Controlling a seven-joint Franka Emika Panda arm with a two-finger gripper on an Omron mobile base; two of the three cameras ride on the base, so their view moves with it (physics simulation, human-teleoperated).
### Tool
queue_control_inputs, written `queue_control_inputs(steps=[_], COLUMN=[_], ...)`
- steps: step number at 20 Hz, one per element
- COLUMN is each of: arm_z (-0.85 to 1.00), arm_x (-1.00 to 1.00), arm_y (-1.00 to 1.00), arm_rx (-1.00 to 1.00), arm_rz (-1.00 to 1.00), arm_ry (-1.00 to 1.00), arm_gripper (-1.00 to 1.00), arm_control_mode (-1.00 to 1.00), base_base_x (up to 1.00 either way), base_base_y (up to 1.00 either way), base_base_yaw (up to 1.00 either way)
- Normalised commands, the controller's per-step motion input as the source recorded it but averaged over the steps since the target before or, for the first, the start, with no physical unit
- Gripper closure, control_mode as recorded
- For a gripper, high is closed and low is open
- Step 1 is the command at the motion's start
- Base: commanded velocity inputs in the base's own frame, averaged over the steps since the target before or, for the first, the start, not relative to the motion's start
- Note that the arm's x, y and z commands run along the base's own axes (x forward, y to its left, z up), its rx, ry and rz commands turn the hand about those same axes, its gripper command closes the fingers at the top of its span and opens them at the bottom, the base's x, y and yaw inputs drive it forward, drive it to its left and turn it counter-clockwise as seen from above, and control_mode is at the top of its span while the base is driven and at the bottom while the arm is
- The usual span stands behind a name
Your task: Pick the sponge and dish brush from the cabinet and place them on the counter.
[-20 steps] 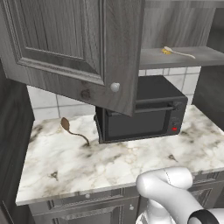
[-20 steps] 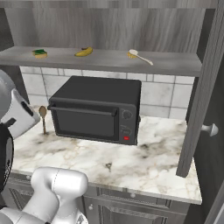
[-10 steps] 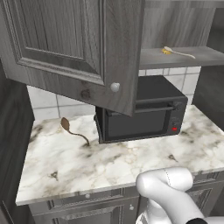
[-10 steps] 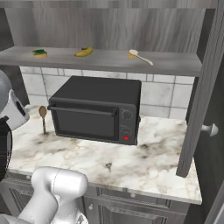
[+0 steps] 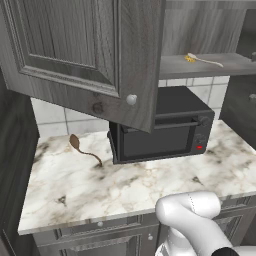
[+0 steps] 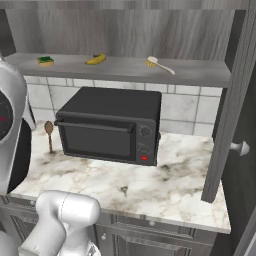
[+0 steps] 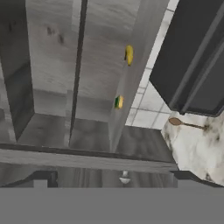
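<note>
1. Since the earlier frames nothing on the shelf or the counter has shifted; in the right base view the arm's white casing at the left edge has crept a little further into the picture.
2. The cabinet [image 6: 125, 70] stands open above the black microwave [image 6: 111, 125], and its grey shelf runs just over the microwave's top.
3. The sponge [image 6: 45, 61] lies on that shelf up and to the left of the microwave, green side up over its yellow layer.
4. A banana [image 6: 96, 59] lies on the shelf above the microwave, between the sponge and the brush and apart from both.
5. The dish brush [image 6: 160, 65] lies on the shelf above the microwave's right end, yellow head toward the back, white handle angled forward and to the right.
6. In the left base view the brush [image 5: 202, 60] shows on the shelf up and to the right of the microwave [image 5: 162, 130], past the edge of the open cabinet door [image 5: 85, 55].
7. The counter [image 6: 165, 185] carries the microwave; a brown long-handled spoon [image 6: 49, 134] is just left of the microwave, against the tiled wall.
8. In the hand view, rolled sideways, the sponge [image 7: 118, 102] and banana [image 7: 129, 55] sit on the shelf to the left of the microwave's dark body [image 7: 194, 57].
9. The gripper [image 7: 109, 177] has its two dark tips set wide apart with nothing between them.
</note>
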Motion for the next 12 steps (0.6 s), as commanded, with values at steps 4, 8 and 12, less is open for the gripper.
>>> queue_control_inputs(steps=[4,8,12], arm_z=[0.04,-0.24,-0.38], arm_x=[0.18,0.14,0.08], arm_y=[0.0,0.0,0.0], arm_rx=[0.07,0.05,0.09], arm_rz=[0.09,0.12,0.13], arm_ry=[0.19,0.07,0.02], arm_gripper=[-1.0,-1.0,-1.0], arm_control_mode=[-1.0,-1.0,-1.0], base_base_x=[0.0,0.0,0.0], base_base_y=[0.0,0.0,0.0], base_base_yaw=[0.0,0.0,0.0])
